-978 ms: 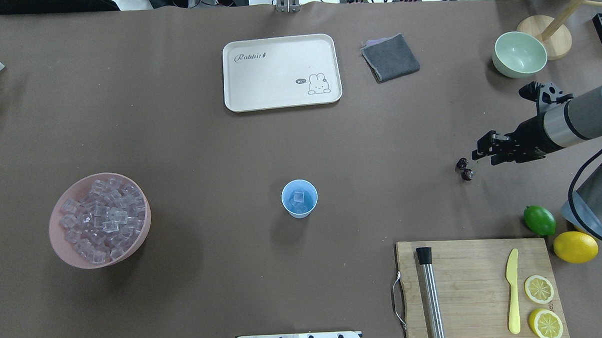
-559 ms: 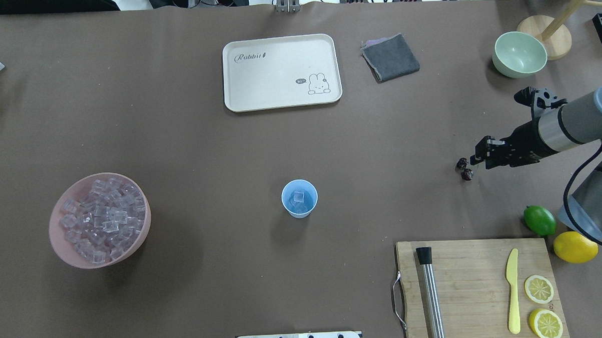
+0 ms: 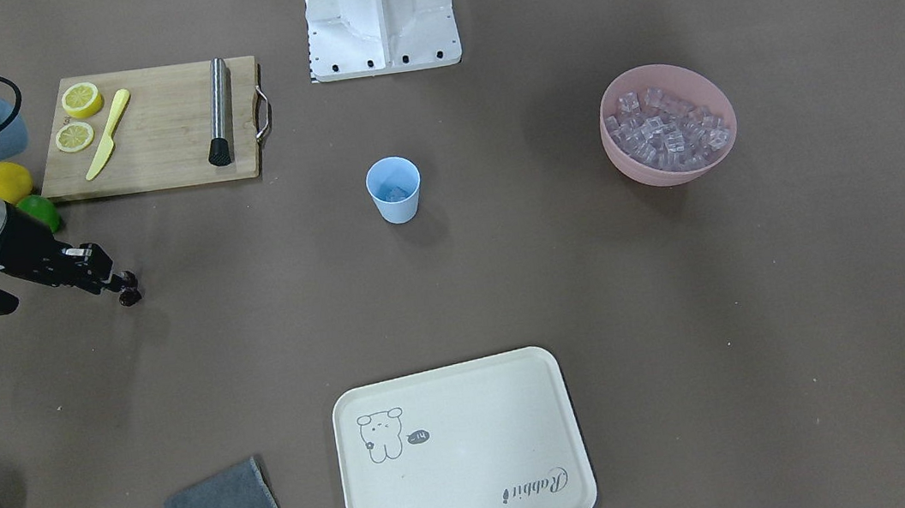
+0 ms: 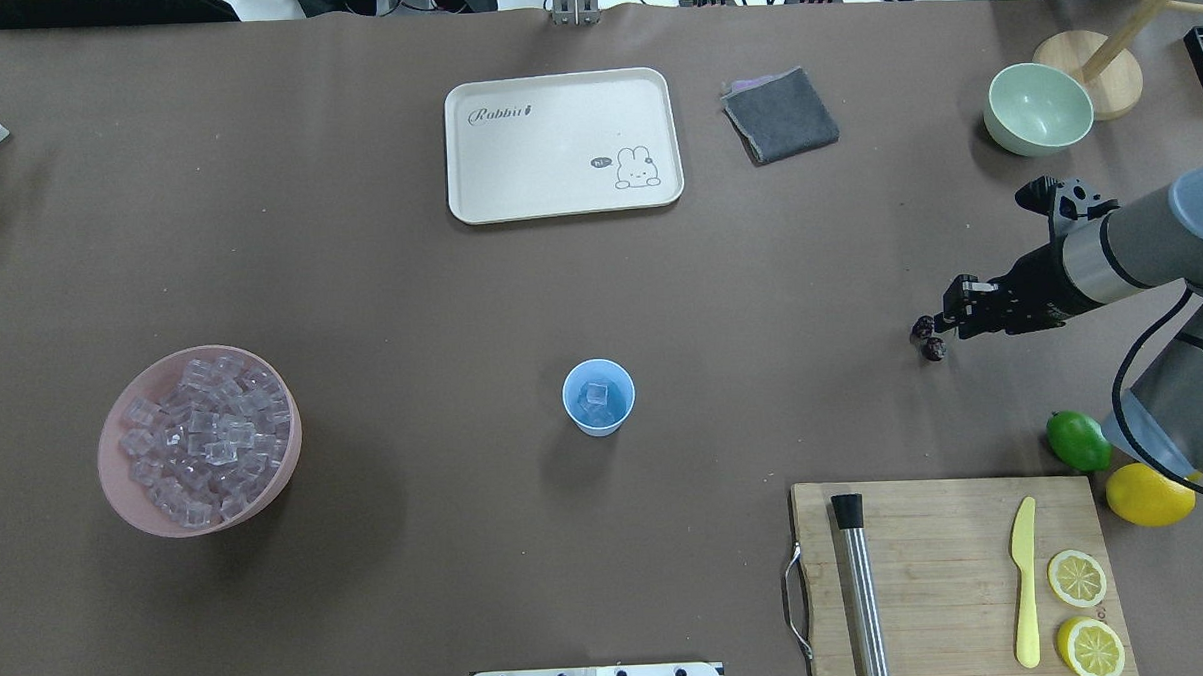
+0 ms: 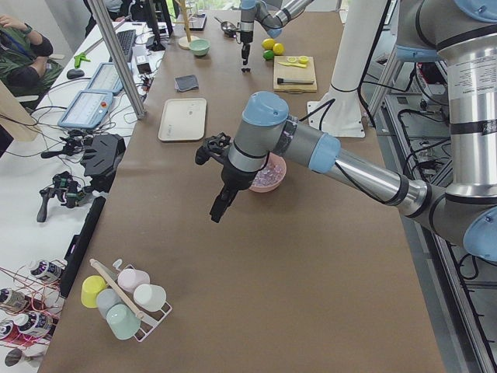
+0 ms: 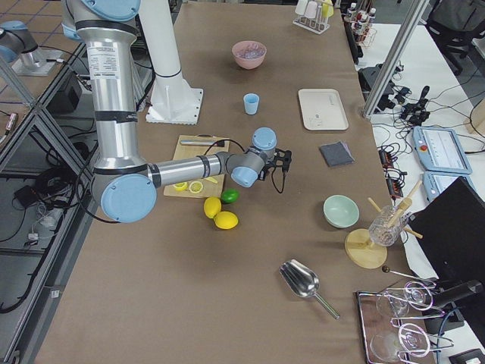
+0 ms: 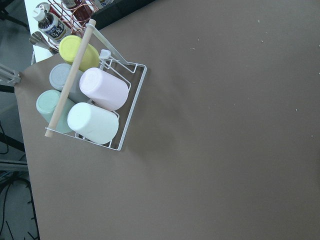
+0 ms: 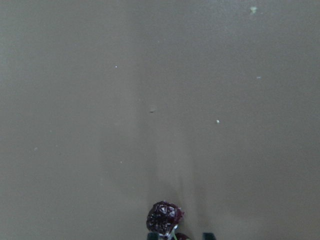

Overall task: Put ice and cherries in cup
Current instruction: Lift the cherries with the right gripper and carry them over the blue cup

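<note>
Brown paper-covered table point(image 4: 360, 286) is filling the overhead view. Far left, the left gripper point(image 5: 217, 211) is hanging over bare table, and its opening cannot be judged. One pink bowl point(image 4: 113, 485) is holding dozens of ice cubes point(image 4: 205, 442). One blue cup point(image 4: 570, 404) is standing mid-table with a few cubes inside. Two cherries point(image 4: 928, 338) are lying at right, well apart from the cup, paired crosswise at the tip of the right gripper point(image 4: 949, 318), which is pointing leftward. Its fingers are still partly open, and whether they are clamping the stem is unclear. The right arm is far nearer.
</note>
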Motion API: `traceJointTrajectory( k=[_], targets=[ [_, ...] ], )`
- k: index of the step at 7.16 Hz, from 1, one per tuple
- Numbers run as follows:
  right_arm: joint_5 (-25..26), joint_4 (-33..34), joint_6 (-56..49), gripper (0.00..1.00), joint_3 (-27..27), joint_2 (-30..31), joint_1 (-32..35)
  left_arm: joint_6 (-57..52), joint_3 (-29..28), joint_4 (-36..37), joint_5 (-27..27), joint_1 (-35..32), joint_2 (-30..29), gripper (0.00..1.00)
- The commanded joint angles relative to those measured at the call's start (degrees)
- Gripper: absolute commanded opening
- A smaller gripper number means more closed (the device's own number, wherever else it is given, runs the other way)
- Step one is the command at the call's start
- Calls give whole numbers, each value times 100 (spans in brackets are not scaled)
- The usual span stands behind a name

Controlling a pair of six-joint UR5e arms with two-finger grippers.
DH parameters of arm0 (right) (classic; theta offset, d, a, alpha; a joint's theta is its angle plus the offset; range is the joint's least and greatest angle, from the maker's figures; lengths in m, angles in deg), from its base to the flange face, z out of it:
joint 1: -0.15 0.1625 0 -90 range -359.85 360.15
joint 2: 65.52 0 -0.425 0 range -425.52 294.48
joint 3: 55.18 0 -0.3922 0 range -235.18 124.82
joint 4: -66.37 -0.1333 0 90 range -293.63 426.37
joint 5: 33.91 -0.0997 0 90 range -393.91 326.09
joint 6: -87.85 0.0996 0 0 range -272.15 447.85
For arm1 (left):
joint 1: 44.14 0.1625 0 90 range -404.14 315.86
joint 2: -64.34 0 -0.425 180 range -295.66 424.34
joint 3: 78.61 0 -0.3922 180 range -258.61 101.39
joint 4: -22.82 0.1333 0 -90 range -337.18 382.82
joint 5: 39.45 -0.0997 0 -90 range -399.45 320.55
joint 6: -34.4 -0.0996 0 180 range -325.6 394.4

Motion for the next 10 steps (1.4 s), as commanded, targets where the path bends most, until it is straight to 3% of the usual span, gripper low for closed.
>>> traceJointTrajectory(
  k=[1, 2, 3, 5, 7, 8, 10],
  targets=[
    [9, 0, 0, 12, -1, -7, -4, 0, -1, -3, -1, -4, -9, 99],
    [-9, -9, 0, 0, -19, 1, -4, 0, -1, -3, -1, -4, -9, 99],
    [-52, 0, 18, 0, -141, -7, -4, 0, -1, -3, -1, -4, 0, 99],
    [-201, 271, 340, 0, -937, -25, 83, 0, -62, 6, -1, -4, 0, 99],
    [-115, 1627, 422, 0, -1904, -619, 32, 17, -141, 15, 8, -4, 0, 99],
    [199, 2279, 422, 0, -2257, -1136, -273, 18, -159, 15, 8, -4, 0, 99],
    [1095, 4016, 788, 0, -2287, -2662, -1046, 53, -211, 15, 8, 4, -9, 99]
  ],
)
